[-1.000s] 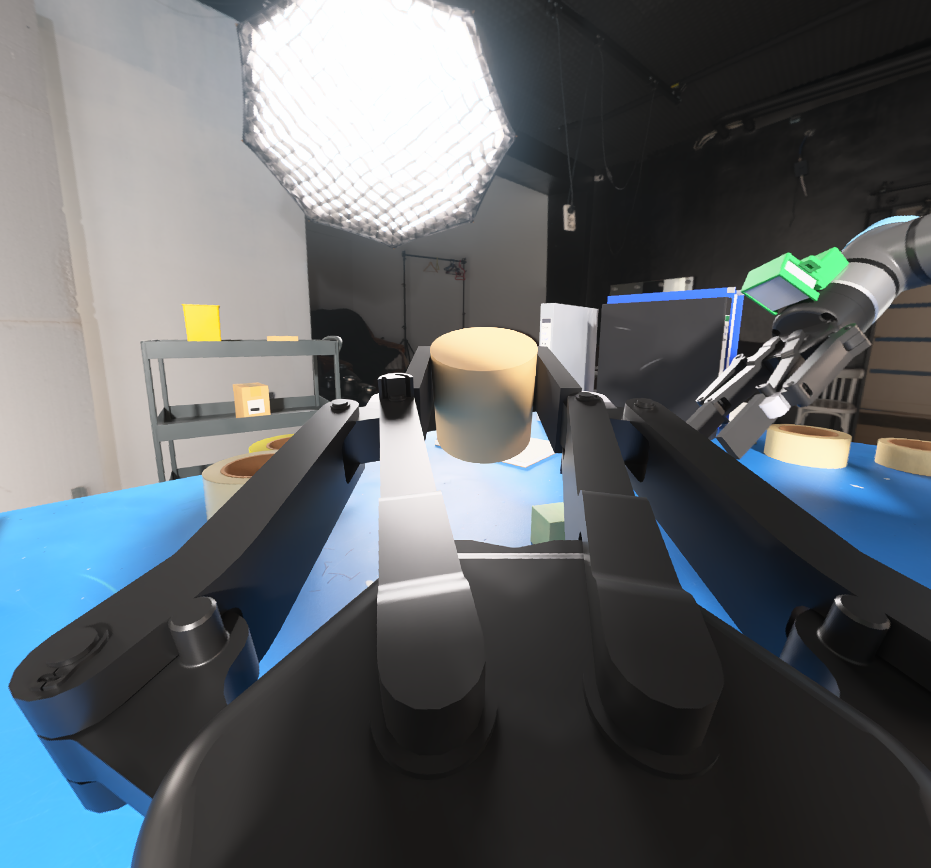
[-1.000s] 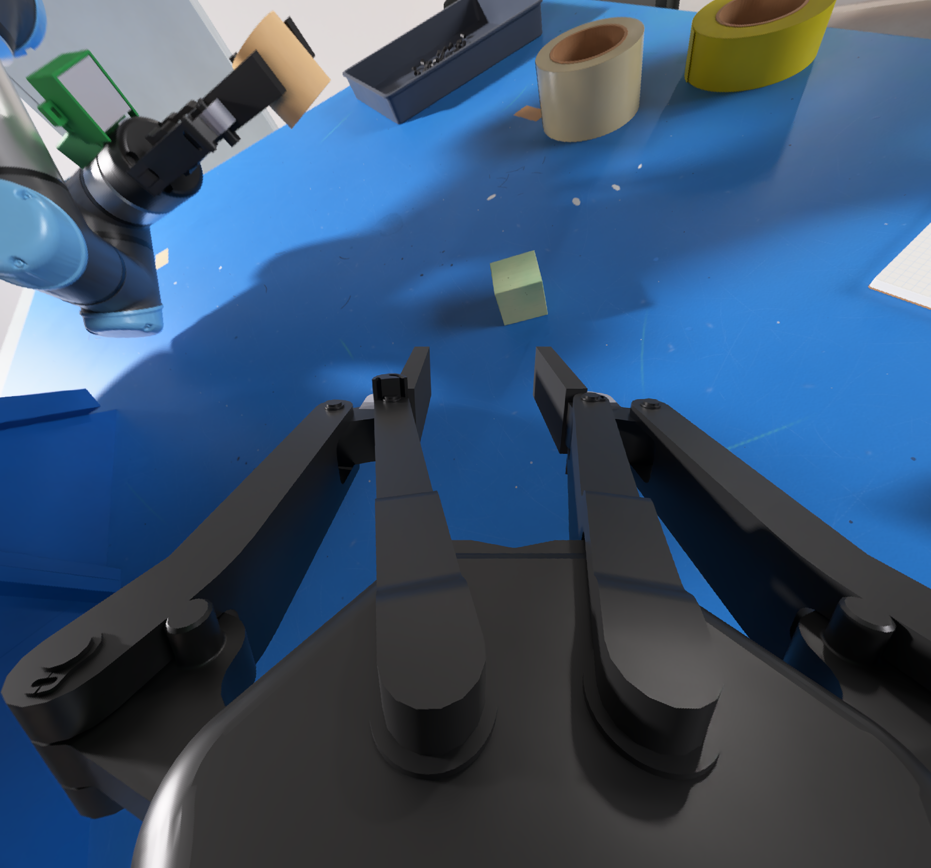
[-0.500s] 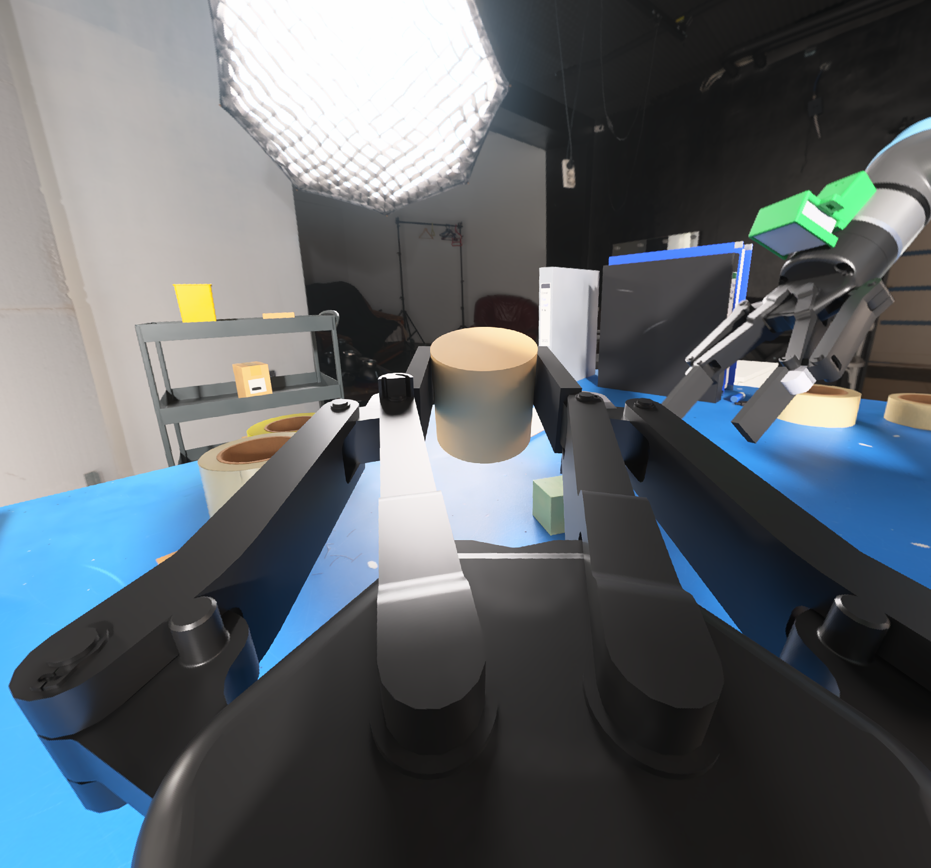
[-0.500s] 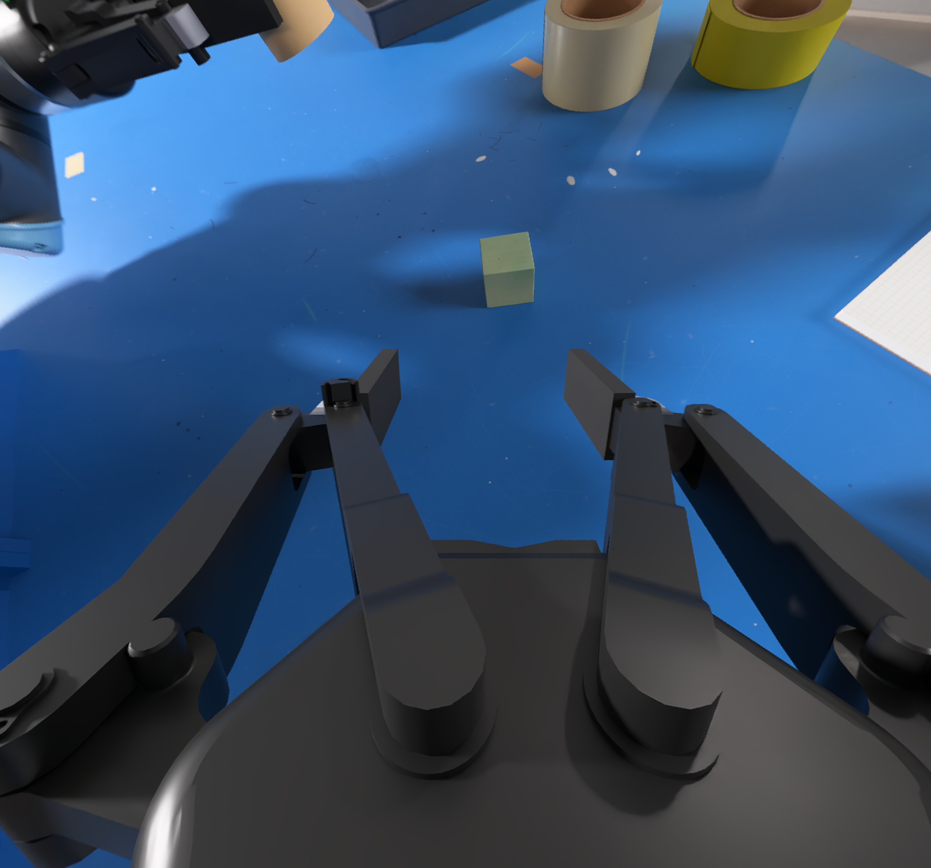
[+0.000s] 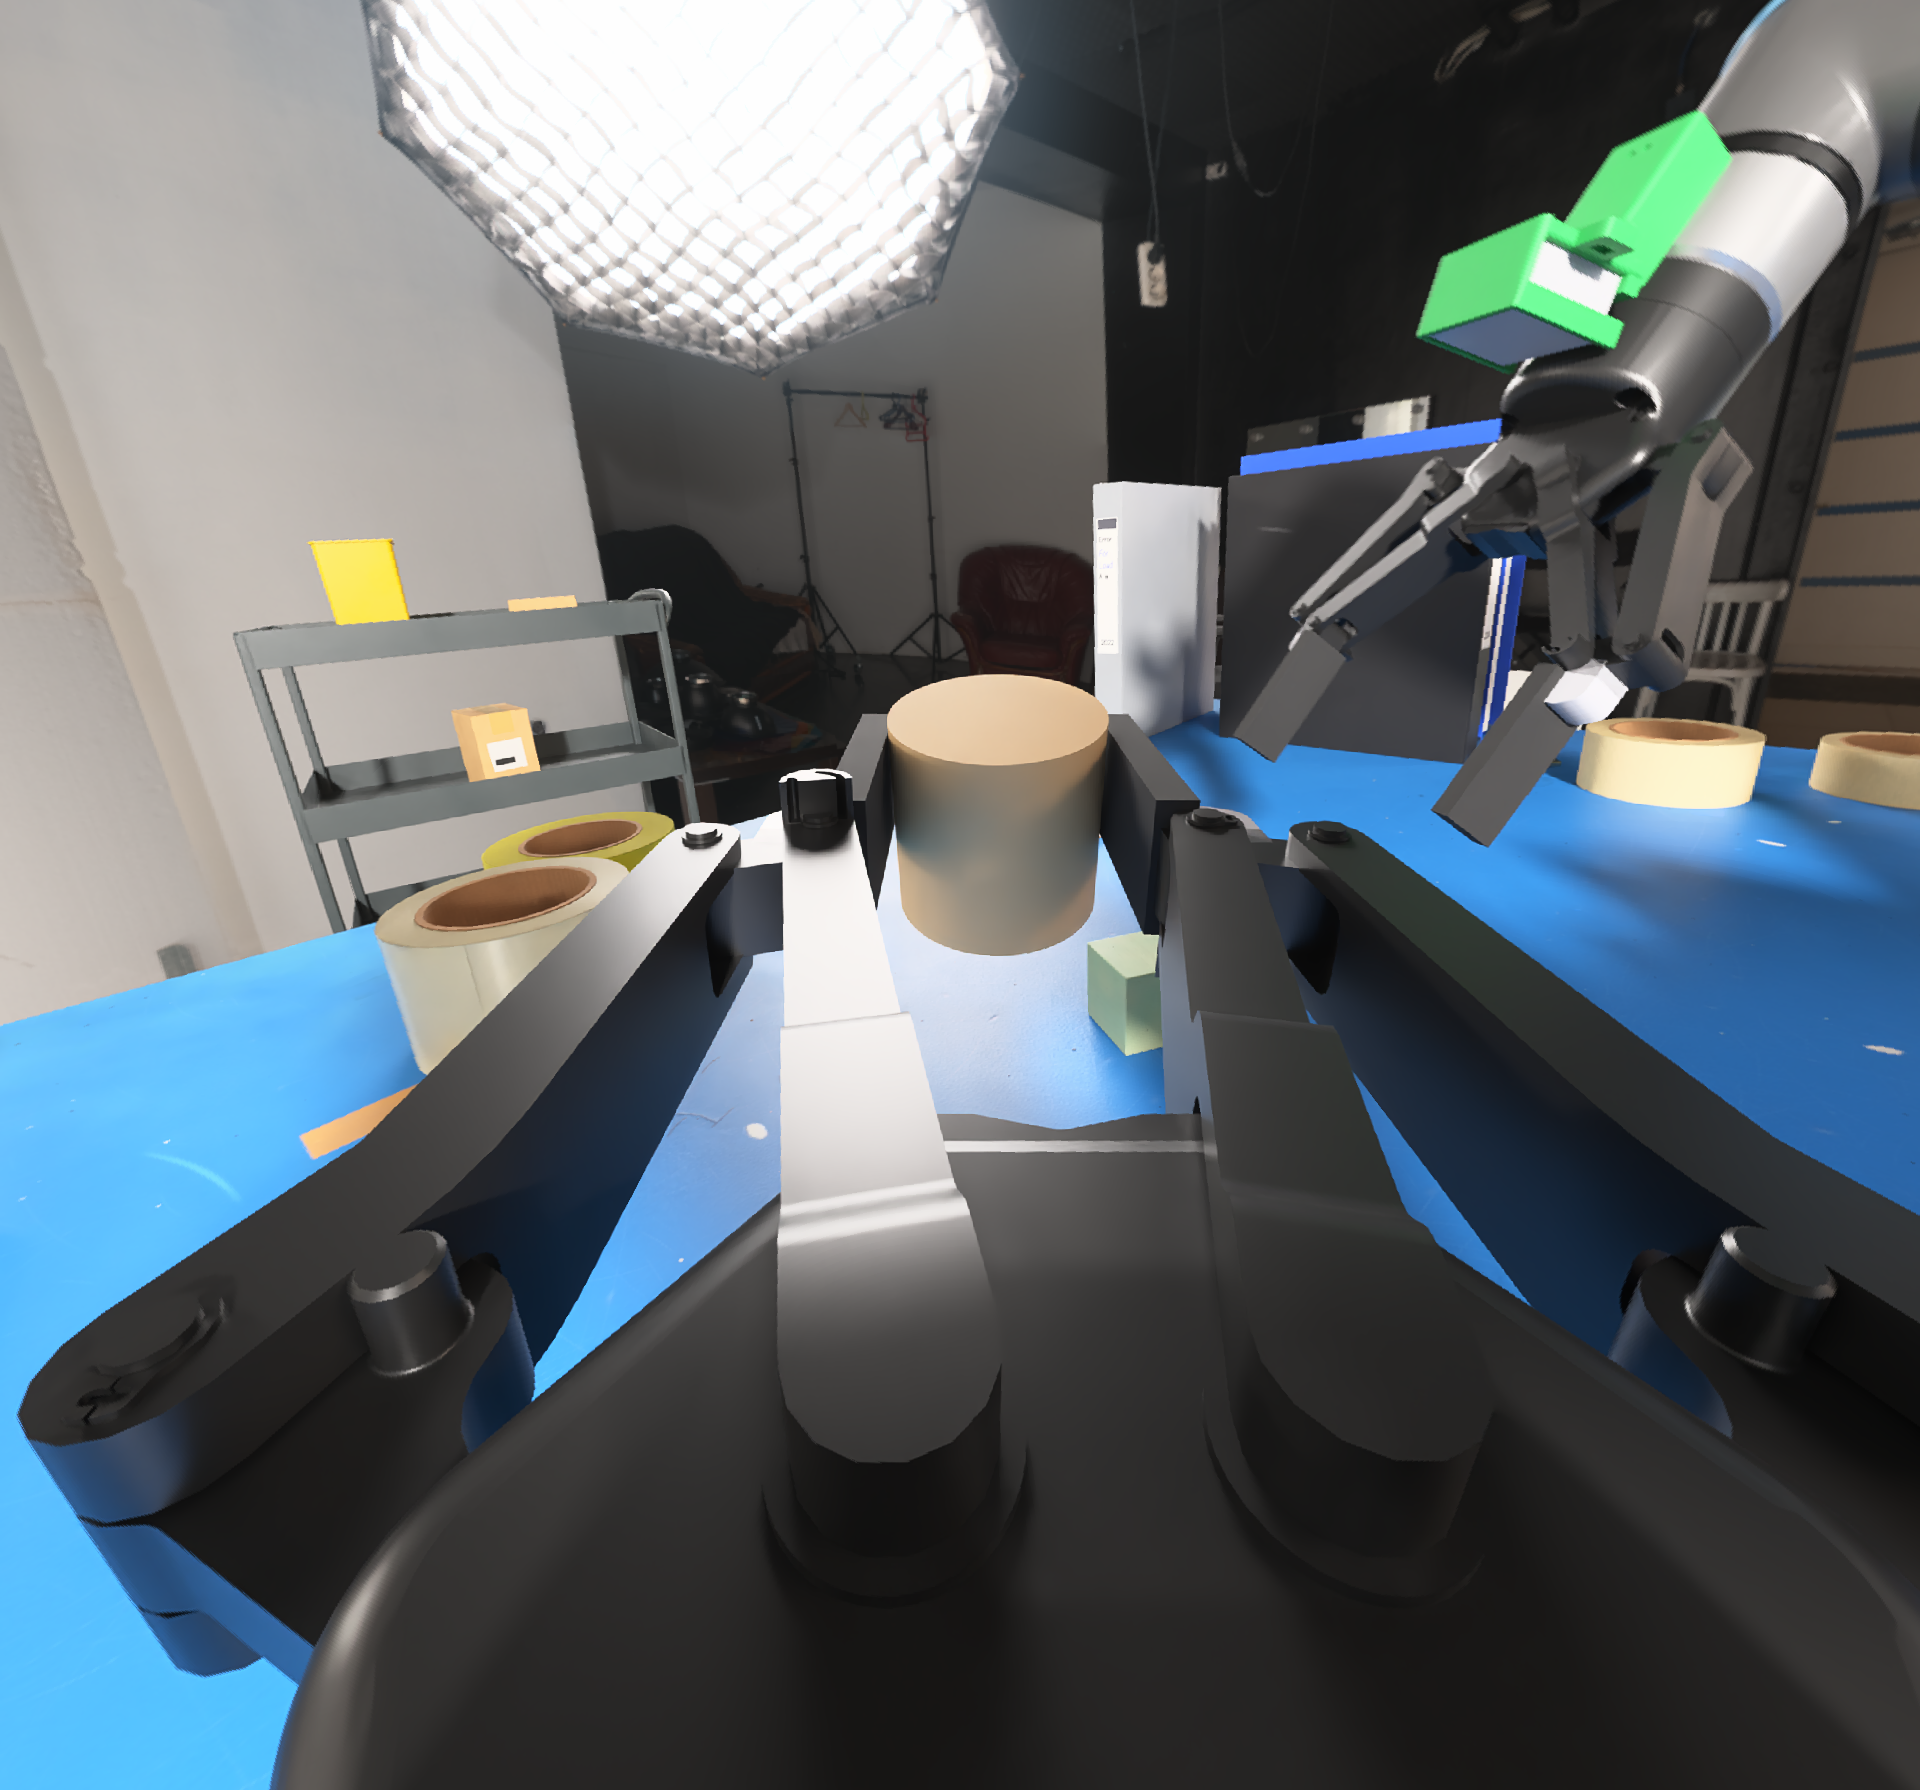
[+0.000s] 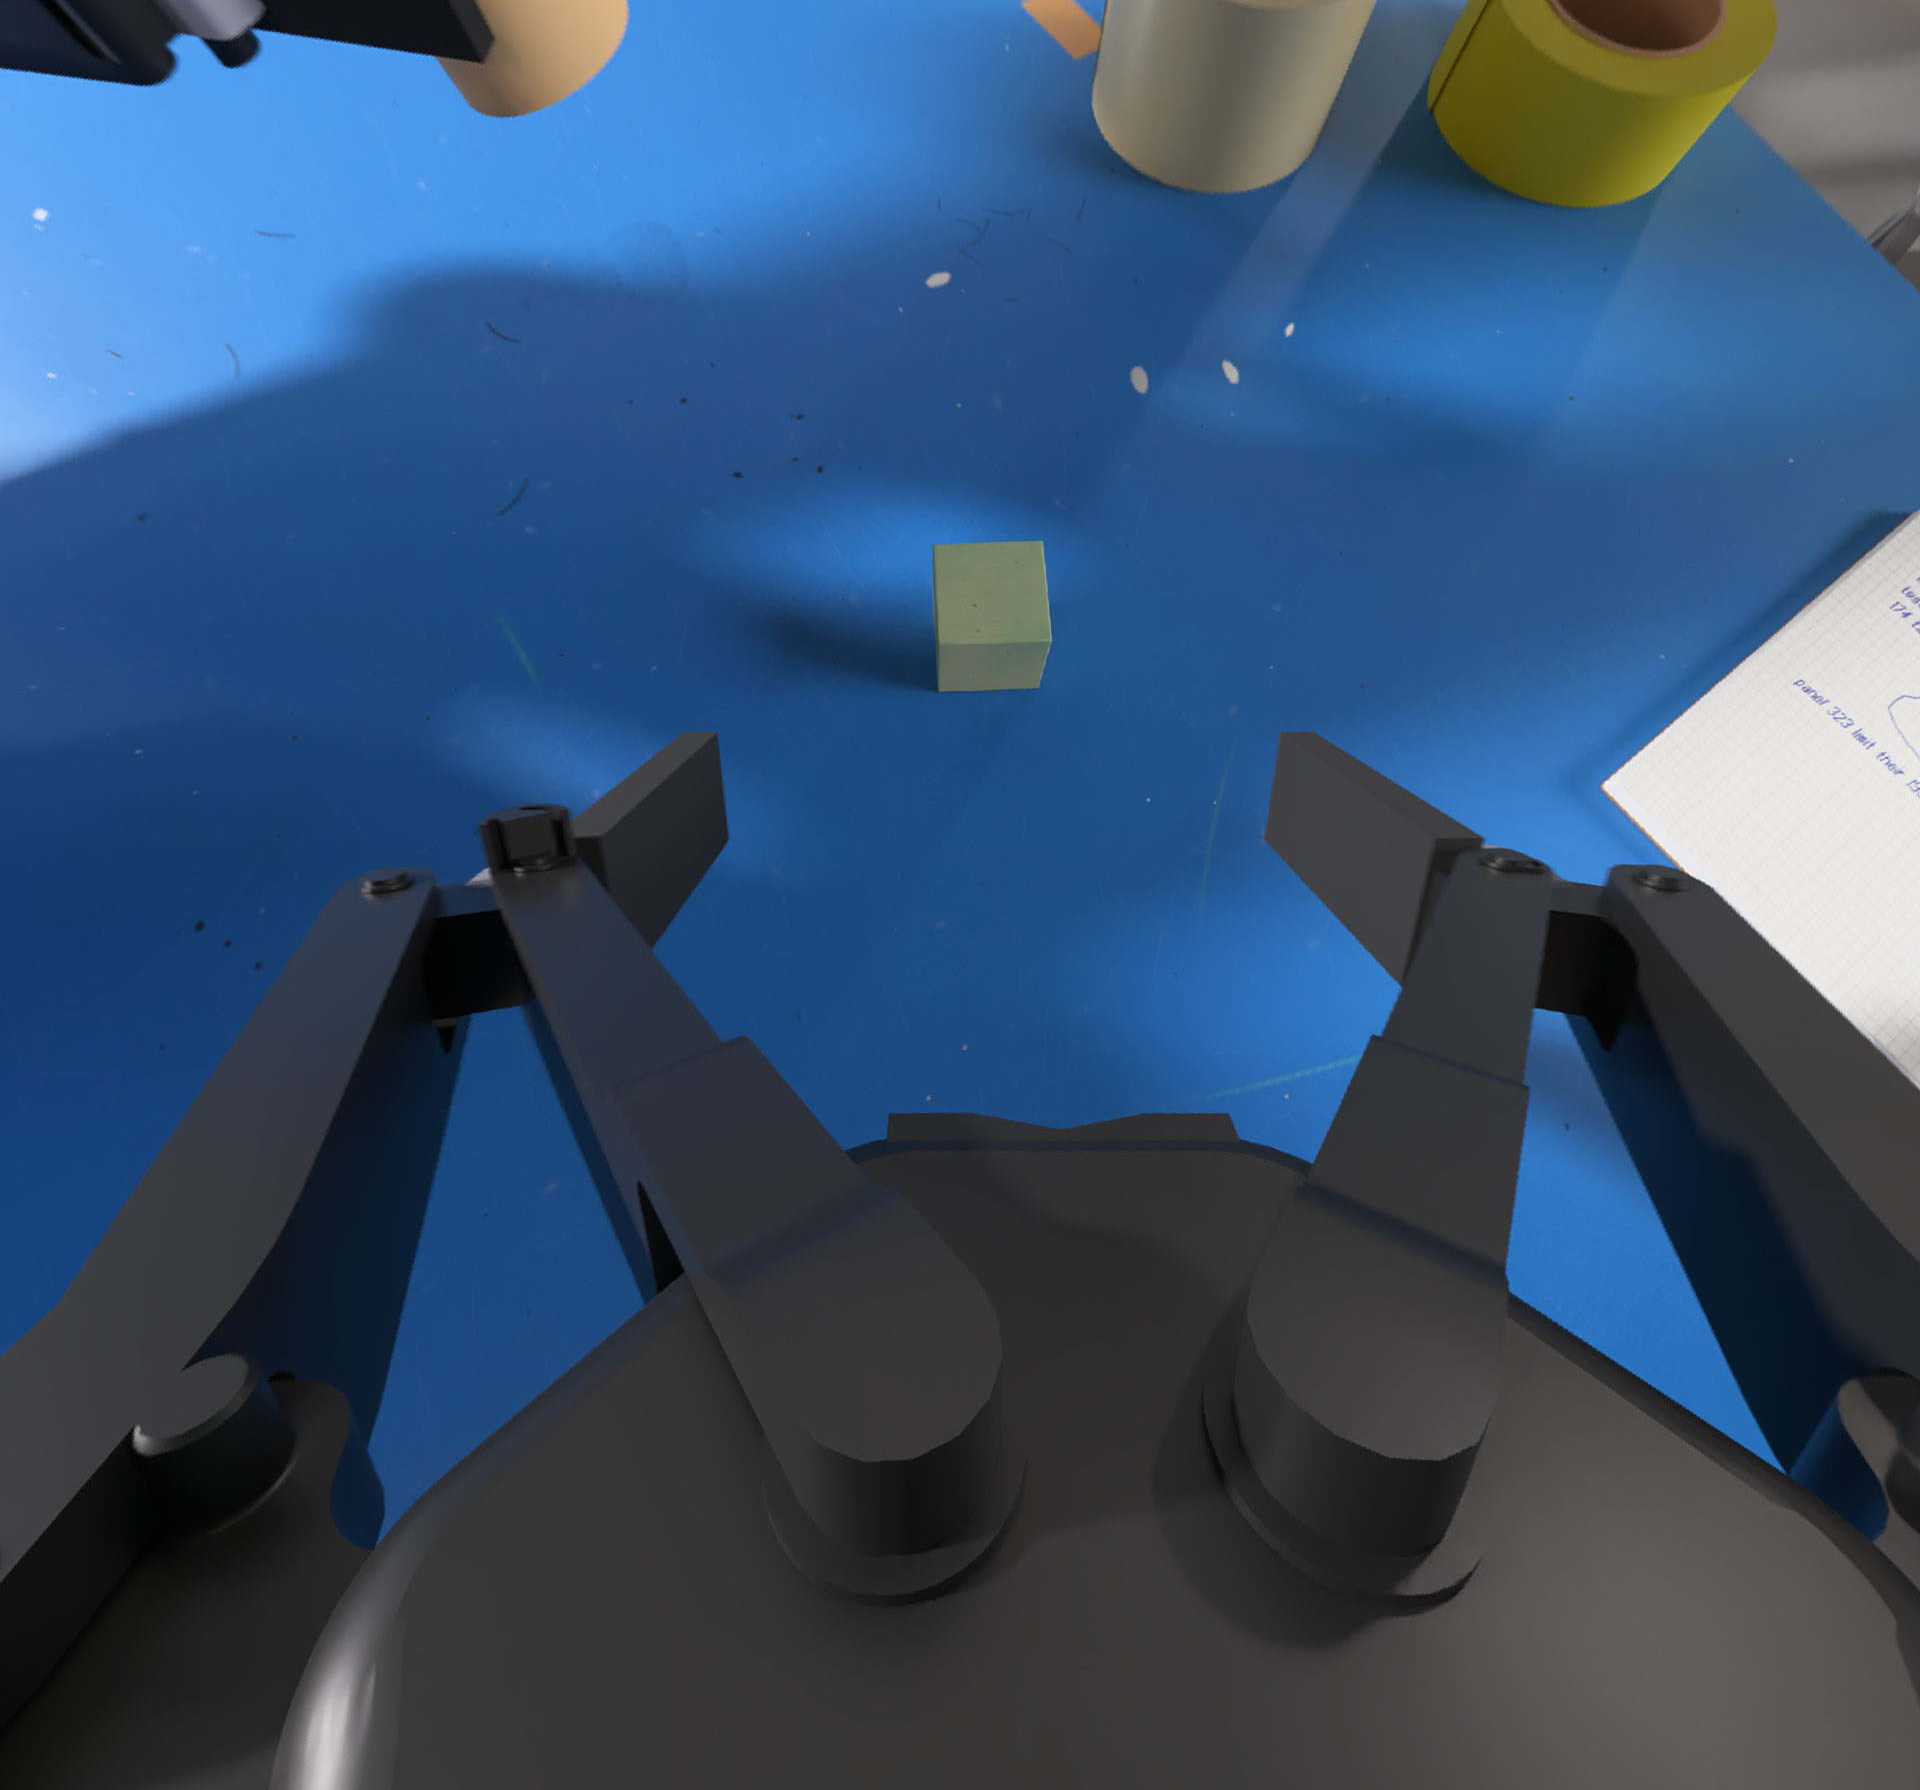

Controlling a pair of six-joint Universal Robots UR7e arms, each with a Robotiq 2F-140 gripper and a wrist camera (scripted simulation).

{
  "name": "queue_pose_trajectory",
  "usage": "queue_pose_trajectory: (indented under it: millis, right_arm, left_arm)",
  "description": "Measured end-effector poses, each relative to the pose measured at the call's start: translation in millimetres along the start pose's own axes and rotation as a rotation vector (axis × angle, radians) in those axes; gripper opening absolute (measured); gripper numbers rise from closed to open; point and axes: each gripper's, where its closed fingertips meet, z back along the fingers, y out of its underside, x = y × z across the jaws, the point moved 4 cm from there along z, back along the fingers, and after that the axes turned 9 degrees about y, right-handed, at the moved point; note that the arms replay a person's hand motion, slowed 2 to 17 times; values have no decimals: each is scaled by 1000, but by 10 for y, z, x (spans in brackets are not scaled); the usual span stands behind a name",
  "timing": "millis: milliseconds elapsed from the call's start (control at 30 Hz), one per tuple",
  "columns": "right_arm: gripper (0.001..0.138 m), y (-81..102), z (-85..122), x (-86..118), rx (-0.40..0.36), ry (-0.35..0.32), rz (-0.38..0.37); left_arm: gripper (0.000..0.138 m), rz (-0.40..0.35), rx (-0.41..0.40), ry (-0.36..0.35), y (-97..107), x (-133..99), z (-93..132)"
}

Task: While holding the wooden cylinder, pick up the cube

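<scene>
Gripping the wooden cylinder [image 5: 995,810], the left claw [image 5: 997,784] stays aloft; right claw [image 6: 995,784] gapes above the cube [image 6: 989,614].

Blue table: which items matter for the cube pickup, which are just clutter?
In play:
- tan wooden cylinder, clamped in left gripper
- pale green cube, on the table
- right gripper, open, short of the cube

Lying about:
- beige tape roll
- yellow tape roll
- white gridded paper sheet
</scene>
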Motion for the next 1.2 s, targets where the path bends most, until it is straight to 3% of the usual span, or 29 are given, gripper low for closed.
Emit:
queue_pose_trajectory:
  millis: [100,367,767,1033,1200]
  right_arm:
    - [138,-97,-108,-4,66,8,15]
    - [137,-312,-379,56,231,-9,66]
    - [118,-537,-728,124,397,-45,79]
    - [108,-547,-900,162,493,-56,68]
    - [92,-533,-960,175,531,-54,73]
  left_arm:
    - [52,-5,10,-5,14,6,-1]
    - [52,-22,27,-15,20,10,-3]
    - [52,-24,18,-36,-17,37,37]
    - [52,-12,28,-40,4,55,34]
    - [52,-20,33,-41,0,54,34]
